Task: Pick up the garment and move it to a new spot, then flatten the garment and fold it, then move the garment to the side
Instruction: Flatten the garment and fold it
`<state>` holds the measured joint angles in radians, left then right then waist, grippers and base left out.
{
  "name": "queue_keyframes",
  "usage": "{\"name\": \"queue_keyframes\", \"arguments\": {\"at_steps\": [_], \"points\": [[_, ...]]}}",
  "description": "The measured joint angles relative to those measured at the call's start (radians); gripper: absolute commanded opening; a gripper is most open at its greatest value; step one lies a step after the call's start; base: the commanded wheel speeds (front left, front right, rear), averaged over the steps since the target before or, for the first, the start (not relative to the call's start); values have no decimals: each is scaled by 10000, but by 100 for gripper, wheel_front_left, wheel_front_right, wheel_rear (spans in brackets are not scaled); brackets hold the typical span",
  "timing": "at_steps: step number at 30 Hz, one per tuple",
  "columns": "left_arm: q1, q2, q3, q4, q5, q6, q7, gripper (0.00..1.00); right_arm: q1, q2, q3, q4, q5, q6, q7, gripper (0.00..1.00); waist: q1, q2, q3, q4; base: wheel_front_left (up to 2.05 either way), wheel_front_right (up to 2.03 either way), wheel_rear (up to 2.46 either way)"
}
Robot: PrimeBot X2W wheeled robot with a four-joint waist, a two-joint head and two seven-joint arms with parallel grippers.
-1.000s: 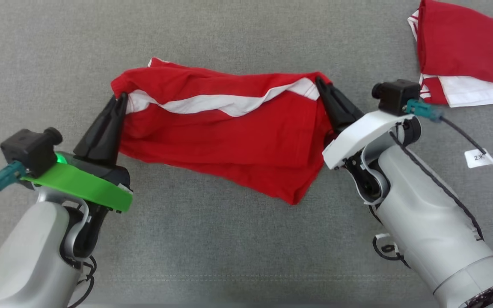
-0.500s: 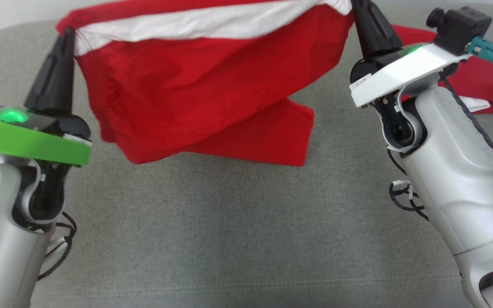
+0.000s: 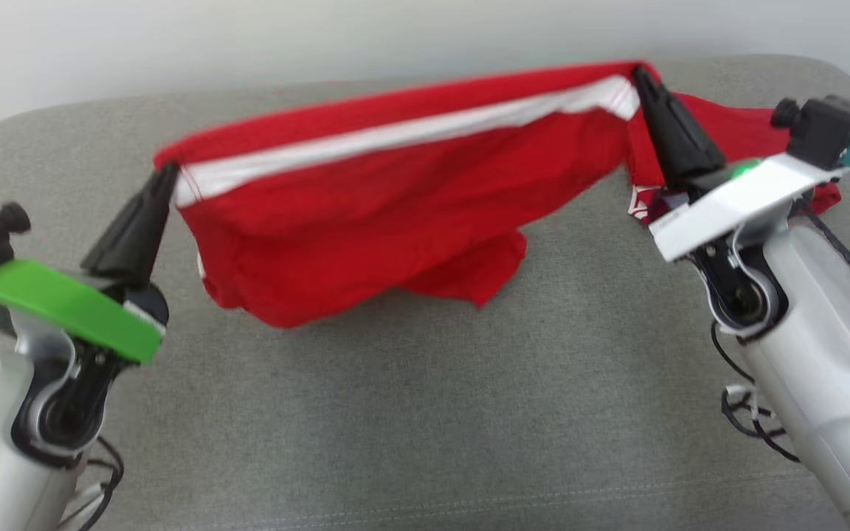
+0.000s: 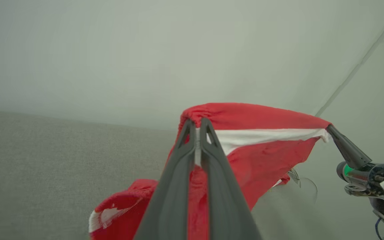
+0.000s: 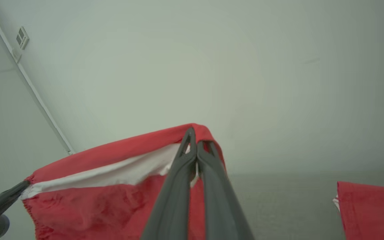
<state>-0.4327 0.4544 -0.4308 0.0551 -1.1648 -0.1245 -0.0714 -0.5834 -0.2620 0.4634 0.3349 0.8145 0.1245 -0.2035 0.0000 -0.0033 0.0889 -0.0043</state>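
Held stretched between both grippers above the grey padded surface [image 3: 395,428]: red garment [image 3: 395,221], white band along its upper edge, slanting up toward the right; lower folds hanging close to the surface near the middle, contact there unclear; pinched at its left end by the left gripper [image 3: 169,172], fingers closed flat on the hem; pinched at its right end by the right gripper [image 3: 640,74], fingers pressed together on the cloth; behind the right arm [image 3: 823,339], second red-and-white cloth [image 3: 735,122] lying on the surface, partly hidden by that arm; beyond, pale wall [image 3: 248,44].
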Motion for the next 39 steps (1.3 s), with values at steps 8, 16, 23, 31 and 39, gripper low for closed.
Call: {"name": "queue_keyframes", "arguments": {"at_steps": [8, 16, 23, 31, 39], "points": [[650, 610, -249, -79, -963, 0, 1440, 0, 649, -543, 489, -934, 1384, 0, 1275, 0, 0, 0, 127, -170, 0, 0, 0], [-1014, 734, -393, 951, -1273, 31, 2872, 0, -869, -466, 821, -311, 2197, -2, 2867, 0, 0, 0, 733, -308, 0, 0, 0], [-4169, 869, 128, 1507, 499, 155, 2219, 0, -3920, 155, -263, 571, 2011, -136, 2667, 0, 0, 0, 1586, -476, 0, 0, 0], [-5632, -382, 564, 1971, 562, 12, 573, 0, -5393, 274, -635, 754, 1415, -73, 1057, 0, 1, 0, 2169, -505, 0, 0, 0], [-2145, -585, -633, 2692, 500, 2, 109, 0, -2106, 111, 474, 980, 1310, -13, 746, 0, 1, 0, 1909, -176, 0, 0, 0]]}}
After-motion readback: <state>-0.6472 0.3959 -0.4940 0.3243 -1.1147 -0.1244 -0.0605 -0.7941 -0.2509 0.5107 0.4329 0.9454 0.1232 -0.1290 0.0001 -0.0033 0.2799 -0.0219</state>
